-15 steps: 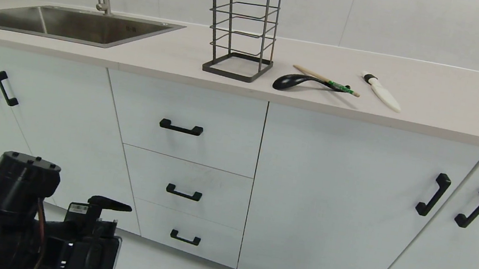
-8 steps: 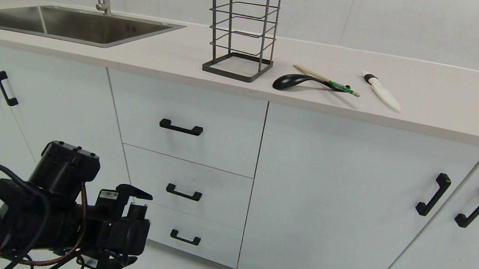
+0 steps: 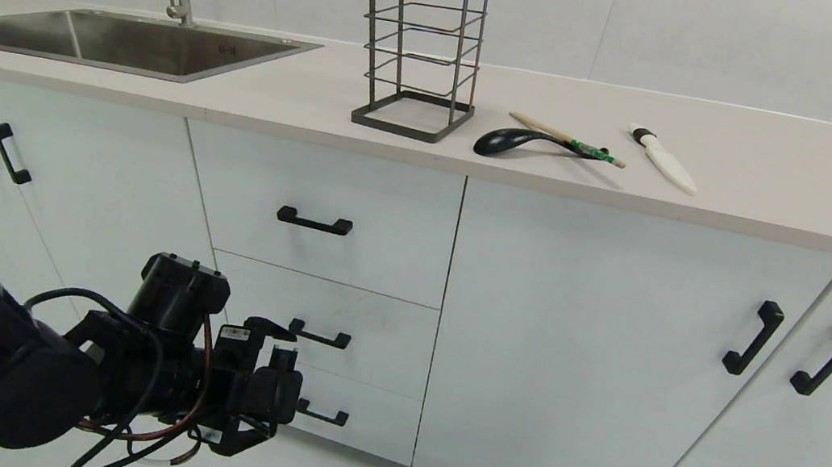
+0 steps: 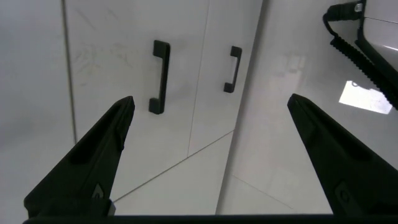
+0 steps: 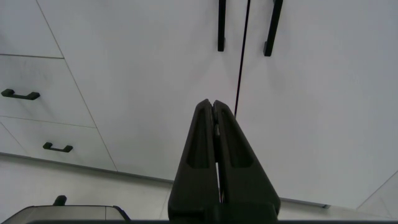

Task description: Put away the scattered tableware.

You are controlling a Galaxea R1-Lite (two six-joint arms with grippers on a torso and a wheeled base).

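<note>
Tableware was all on the pale matte countertop (image 3: 759, 164), well above and away from both arms: black spoon (image 3: 514, 143) just right of the wire rack (image 3: 420, 47), wooden chopsticks (image 3: 566, 138) lying at a slant with the spoon's handle end touching or crossing them near their green band, white knife (image 3: 662, 160) a little further right, apart from the rest. Left gripper (image 3: 273, 384) sat low in front of the drawer stack, near the middle drawer handle (image 3: 319, 334) and bottom drawer handle (image 3: 321, 414), jaws spread wide, holding nothing; wrist view confirmed it (image 4: 208, 155). Right gripper (image 5: 216, 155) faced the cabinet doors, fingers pressed together, nothing between them. Handling guess: spoon looked glossy, probably plastic or lacquer, light and stiff, with a rounded slick bowl, so pinch the thin handle mid-length, not the bowl. Chopsticks were thin, light bare wood, likely to roll or split apart, so take both together near the middle. Knife was smooth white with a black collar; couldn't tell whether that was a sheath or a bare blade, possibly brittle, so grip at the collar end. Rack was dark metal wire, tall, square and open-sided on a flat frame base, upright; probably the drop target, entry from the top
</note>
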